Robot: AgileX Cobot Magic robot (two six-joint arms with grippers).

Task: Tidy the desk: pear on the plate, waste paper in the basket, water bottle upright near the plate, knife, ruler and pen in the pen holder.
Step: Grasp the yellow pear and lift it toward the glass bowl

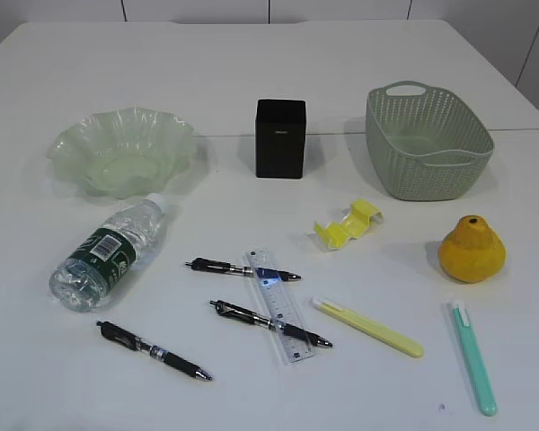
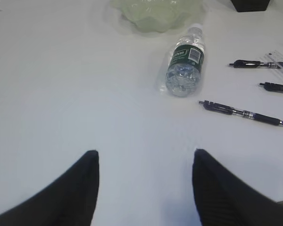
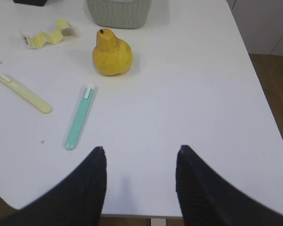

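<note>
Since nothing has yet been put away, each item is judged where it lies on the desk (image 1: pixel 251 72), left to right. The left gripper (image 2: pixel 145 188) stands open and empty above bare tabletop. The plate (image 1: pixel 123 148), far left, is probably glass and fragile; leave it in place. The water bottle (image 1: pixel 108 254) lies on its side just in front of it; it looks light and prone to roll, so grasp across the labelled body. The ruler (image 1: pixel 280 305), thin and flat, lies over one of the pens; expect difficulty lifting an edge. The pear (image 1: pixel 472 250) sits near the basket (image 1: pixel 428 139); rounded and smooth, take it at its widest part. The right gripper (image 3: pixel 140 183) is likewise open and empty.
</note>
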